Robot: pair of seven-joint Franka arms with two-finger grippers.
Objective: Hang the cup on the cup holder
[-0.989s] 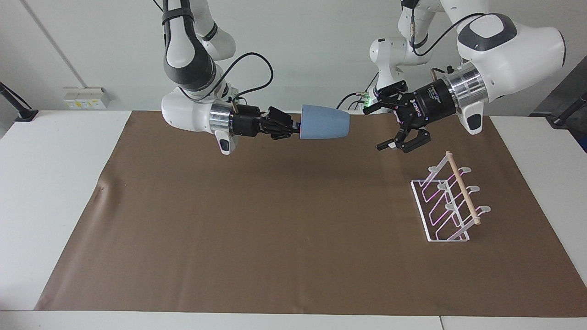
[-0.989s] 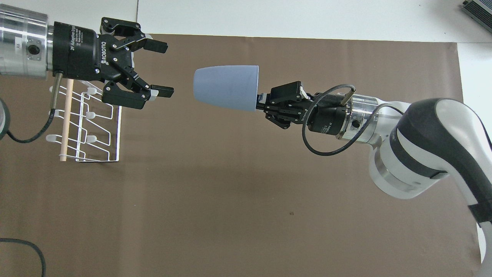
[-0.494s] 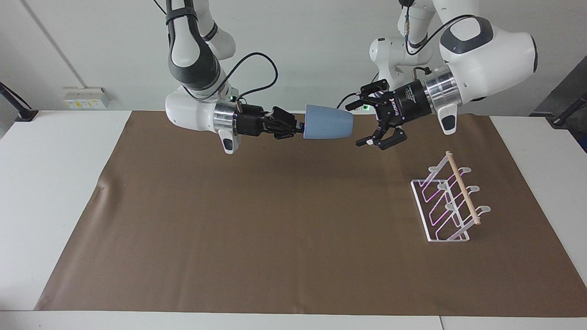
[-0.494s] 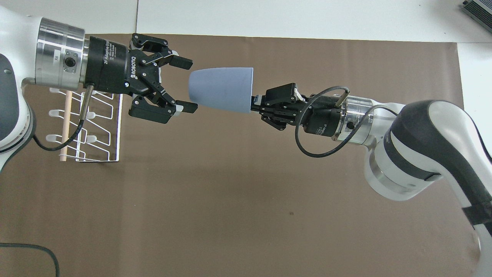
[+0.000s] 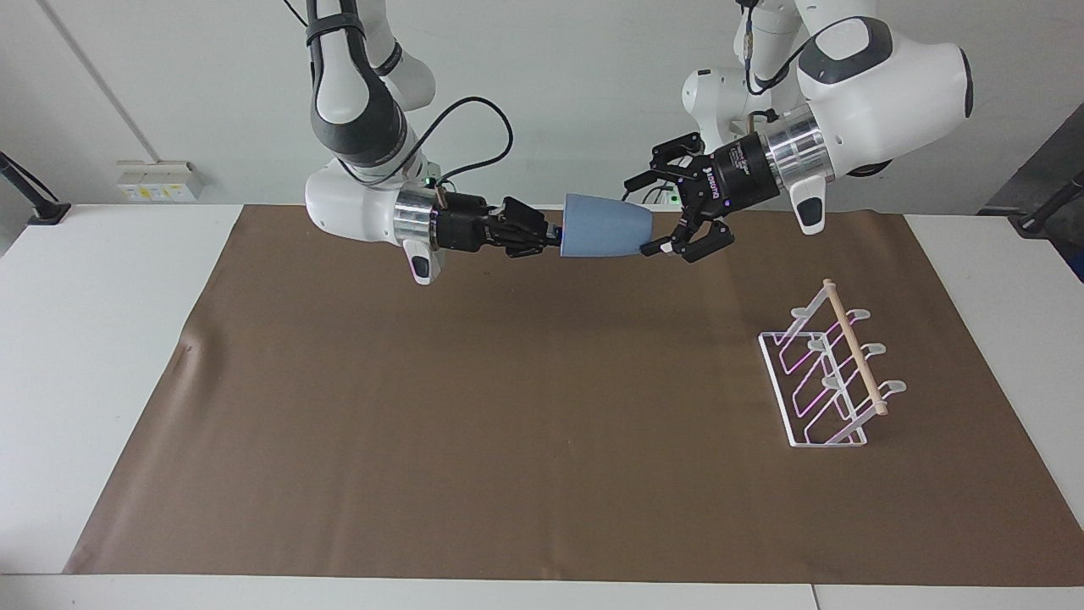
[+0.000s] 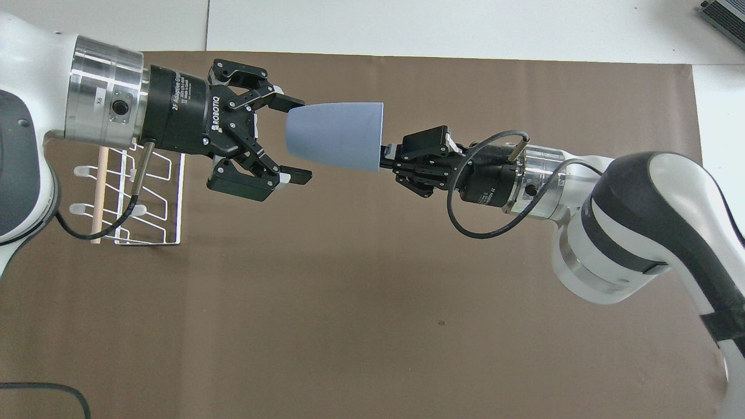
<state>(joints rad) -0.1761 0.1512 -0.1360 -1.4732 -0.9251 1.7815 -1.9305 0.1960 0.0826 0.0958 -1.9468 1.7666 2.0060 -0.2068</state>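
The light-blue cup (image 5: 605, 225) hangs on its side in the air over the brown mat, nearer the end away from the robots' bases. My right gripper (image 5: 555, 237) is shut on its wide rim; it also shows in the overhead view (image 6: 387, 158). My left gripper (image 5: 641, 216) is open, one finger on each side of the cup's (image 6: 334, 135) narrow base, not closed on it. It shows in the overhead view too (image 6: 302, 139). The white wire cup holder (image 5: 826, 381) with its wooden dowel stands on the mat at the left arm's end, partly hidden under the left arm in the overhead view (image 6: 169, 203).
The brown mat (image 5: 508, 407) covers most of the white table (image 5: 102, 339). A black cable loops off the right wrist (image 6: 465, 221). The left arm's cable hangs in the overhead view's bottom-left corner.
My left gripper has moved from over the cup holder to the cup, and its open fingers now stand around the cup's base. The right arm moved the cup slightly toward it, then held still.
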